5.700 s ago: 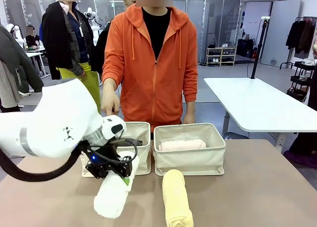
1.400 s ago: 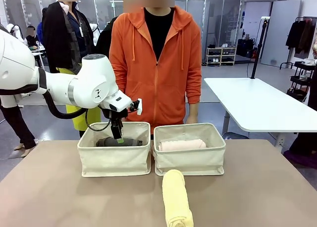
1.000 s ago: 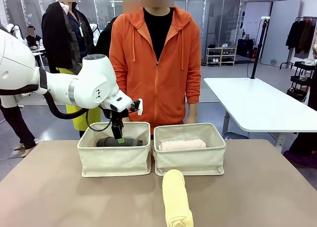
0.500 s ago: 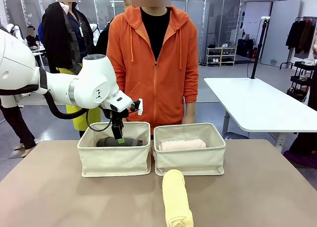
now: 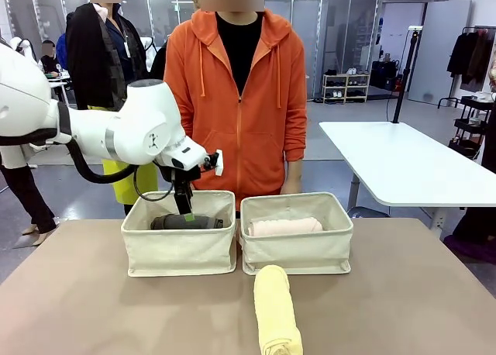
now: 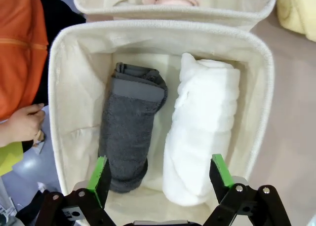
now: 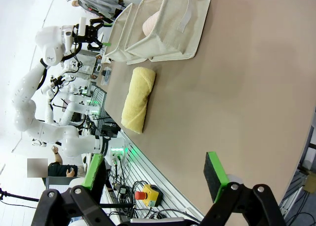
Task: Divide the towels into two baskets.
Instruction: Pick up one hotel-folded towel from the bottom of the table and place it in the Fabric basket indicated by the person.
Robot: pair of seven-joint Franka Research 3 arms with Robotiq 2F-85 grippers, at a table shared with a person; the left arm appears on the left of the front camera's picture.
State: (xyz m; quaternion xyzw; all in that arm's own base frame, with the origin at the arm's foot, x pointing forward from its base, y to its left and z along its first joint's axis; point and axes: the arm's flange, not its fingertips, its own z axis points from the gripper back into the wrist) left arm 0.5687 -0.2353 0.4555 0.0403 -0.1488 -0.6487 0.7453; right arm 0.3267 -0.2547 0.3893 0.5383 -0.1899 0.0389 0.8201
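Left hand (image 6: pixel 159 169) above basket (image 6: pixel 265 83) (grey towel (image 5: pixel 284 226) half-hidden)

The left arm (image 5: pixel 147 111) is glossy white and rounded, with a grey band and a small dark marking; a black cable (image 5: pixel 91 179) loops behind the jaws. Both jaws are black linkages with silver screws and green pads (image 6: pixel 100 179).

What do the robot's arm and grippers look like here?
The left arm is glossy white with rounded joints, a grey band and a black cable looping under it. The left gripper and right gripper are black with green pads.
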